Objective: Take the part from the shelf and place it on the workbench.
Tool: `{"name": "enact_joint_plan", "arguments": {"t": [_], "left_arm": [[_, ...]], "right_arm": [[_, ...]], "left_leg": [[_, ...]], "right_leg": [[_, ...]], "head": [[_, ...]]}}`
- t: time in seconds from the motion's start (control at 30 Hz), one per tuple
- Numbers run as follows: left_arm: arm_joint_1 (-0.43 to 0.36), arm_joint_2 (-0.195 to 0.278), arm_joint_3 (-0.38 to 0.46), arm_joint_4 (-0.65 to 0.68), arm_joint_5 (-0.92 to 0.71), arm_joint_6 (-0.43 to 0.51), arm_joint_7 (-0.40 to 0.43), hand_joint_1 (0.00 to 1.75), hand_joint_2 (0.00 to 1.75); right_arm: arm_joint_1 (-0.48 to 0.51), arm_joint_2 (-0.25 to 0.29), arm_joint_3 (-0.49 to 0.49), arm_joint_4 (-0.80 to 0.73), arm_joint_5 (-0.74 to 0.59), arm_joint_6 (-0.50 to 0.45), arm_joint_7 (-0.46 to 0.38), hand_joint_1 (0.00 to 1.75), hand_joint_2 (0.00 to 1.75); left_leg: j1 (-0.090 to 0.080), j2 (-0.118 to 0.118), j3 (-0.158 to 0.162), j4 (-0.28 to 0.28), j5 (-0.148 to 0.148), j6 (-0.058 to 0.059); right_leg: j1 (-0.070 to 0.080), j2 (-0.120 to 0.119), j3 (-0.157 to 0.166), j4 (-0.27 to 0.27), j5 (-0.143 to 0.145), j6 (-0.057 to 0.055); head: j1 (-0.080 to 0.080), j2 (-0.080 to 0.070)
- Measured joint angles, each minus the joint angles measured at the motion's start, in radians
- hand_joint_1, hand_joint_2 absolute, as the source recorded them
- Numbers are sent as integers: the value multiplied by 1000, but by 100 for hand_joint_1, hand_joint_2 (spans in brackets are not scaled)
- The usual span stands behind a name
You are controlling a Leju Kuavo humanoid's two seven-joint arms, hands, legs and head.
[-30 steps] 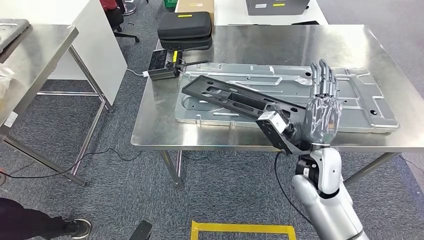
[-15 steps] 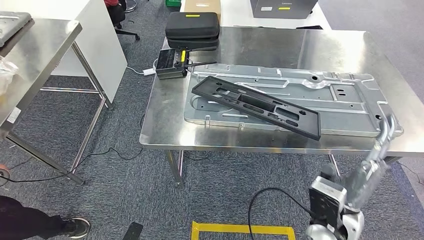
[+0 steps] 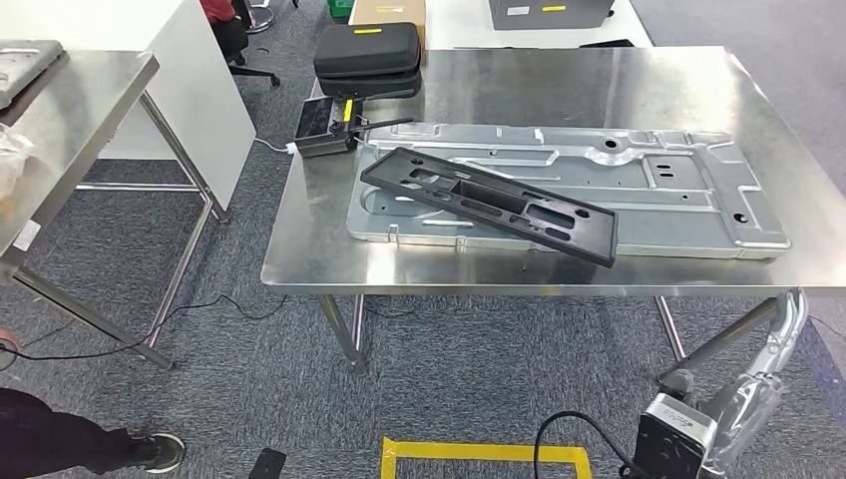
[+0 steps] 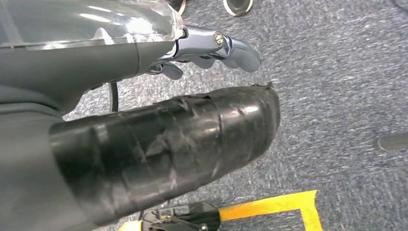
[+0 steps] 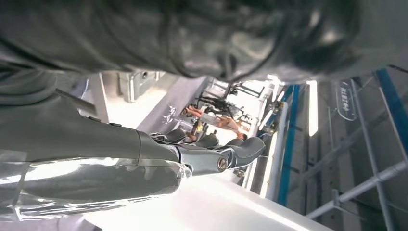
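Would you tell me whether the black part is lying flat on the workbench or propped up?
Propped: the black part lies diagonally on the grey metal panel, not on the bare workbench.

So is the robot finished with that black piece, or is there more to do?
It looks finished. The long black part lies on the grey metal panel on the steel workbench, with no hand touching it. The right hand hangs below the table edge, fingers apart, holding nothing; the left hand points at the carpet, also holding nothing. Nothing seems left, judging by how things lie.
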State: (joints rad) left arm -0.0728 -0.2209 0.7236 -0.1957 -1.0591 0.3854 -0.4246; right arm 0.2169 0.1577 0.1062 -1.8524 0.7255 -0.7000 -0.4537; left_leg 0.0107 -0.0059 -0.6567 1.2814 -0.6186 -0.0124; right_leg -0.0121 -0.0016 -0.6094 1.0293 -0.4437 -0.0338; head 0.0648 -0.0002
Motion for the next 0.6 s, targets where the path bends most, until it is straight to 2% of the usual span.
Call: {"name": "enact_joint_plan", "arguments": {"t": [0.03, 0.1, 0.13, 0.17, 0.27, 0.3, 0.33, 0.37, 0.43, 0.47, 0.5, 0.53, 0.6], "left_arm": [[0, 0, 1, 0, 1, 0, 0, 0, 0], [-1, 0, 1, 0, 1, 1, 0, 0, 0], [-2, 1, 1, 0, 1, 2, 0, 0, 0], [-3, 1, 2, 0, 2, 2, 0, 0, 0], [1, 2, 3, 0, 2, 5, 0, 0, 0], [1, 2, 4, 0, 2, 5, 0, 0, 0], [1, 2, 5, 0, 2, 6, 0, 0, 0], [1, 2, 6, 0, 3, 7, 0, 0, 0], [3, 2, 7, 0, 3, 7, 0, 0, 0], [5, 2, 8, 0, 2, 7, 0, 0, 0], [6, 2, 8, 0, 2, 7, 0, 0, 0], [7, 2, 9, 0, 2, 7, 0, 0, 0], [7, 2, 9, 0, 2, 7, -2, 0, 0]], "right_arm": [[2, 3, -2, 0, -2, 0, 0, 0, 0], [7, 9, -7, -1, -6, 0, 0, 0, 0], [9, 11, -9, -2, -10, 0, 0, 0, 0], [10, 13, -11, -4, -15, 0, 0, 0, 0], [17, 15, -19, -7, -27, 0, 0, 0, 0], [20, 15, -24, -7, -30, 0, 1, 0, 0], [23, 15, -28, -8, -34, 0, 2, 0, 0], [26, 15, -33, -8, -38, 0, 2, 0, 0], [31, 15, -41, -8, -49, 0, 3, 0, 0], [34, 15, -44, -8, -57, 0, 3, 0, 0], [37, 15, -46, -7, -67, 0, 2, 0, 0], [39, 14, -47, -7, -77, 0, 1, 0, 0], [40, 14, -49, -7, -94, 0, -4, 0, 0]], "left_leg": [[0, 0, 30, -43, 24, 2], [-3, 0, 117, -188, 77, 14], [-6, 0, 147, -244, 93, 19], [-9, 0, 163, -276, 100, 24], [-10, 2, 160, -289, 115, 35], [-7, 4, 157, -293, 124, 41], [-4, 6, 152, -298, 134, 47], [-2, 9, 145, -299, 142, 51], [-3, 11, 126, -295, 153, 55], [-3, 12, 116, -291, 156, 55], [-3, 13, 107, -287, 159, 54], [-3, 13, 99, -282, 162, 52], [-3, 13, 87, -271, 164, 49]], "right_leg": [[0, 1, -3, 1, 3, 2], [2, 1, -5, 4, 8, 8], [3, 2, -6, 5, 11, 12], [3, 1, -7, 6, 14, 17], [1, 2, -9, 5, 22, 36], [1, 3, -14, 15, 9, 42], [1, 4, -26, 44, -20, 46], [-1, 4, -44, 92, -61, 50], [-3, 4, -84, 214, -140, 57], [-3, 3, -91, 254, -157, 60], [-4, 3, -82, 262, -155, 61], [-4, 3, -53, 231, -135, 61], [-4, 2, 37, 98, -93, 56]], "head": [[0, 0], [0, 0], [0, 0], [1, 0], [1, 0], [2, 0], [3, 0], [4, 0], [5, 0], [5, 0], [5, 0], [5, 0], [5, 0]]}}
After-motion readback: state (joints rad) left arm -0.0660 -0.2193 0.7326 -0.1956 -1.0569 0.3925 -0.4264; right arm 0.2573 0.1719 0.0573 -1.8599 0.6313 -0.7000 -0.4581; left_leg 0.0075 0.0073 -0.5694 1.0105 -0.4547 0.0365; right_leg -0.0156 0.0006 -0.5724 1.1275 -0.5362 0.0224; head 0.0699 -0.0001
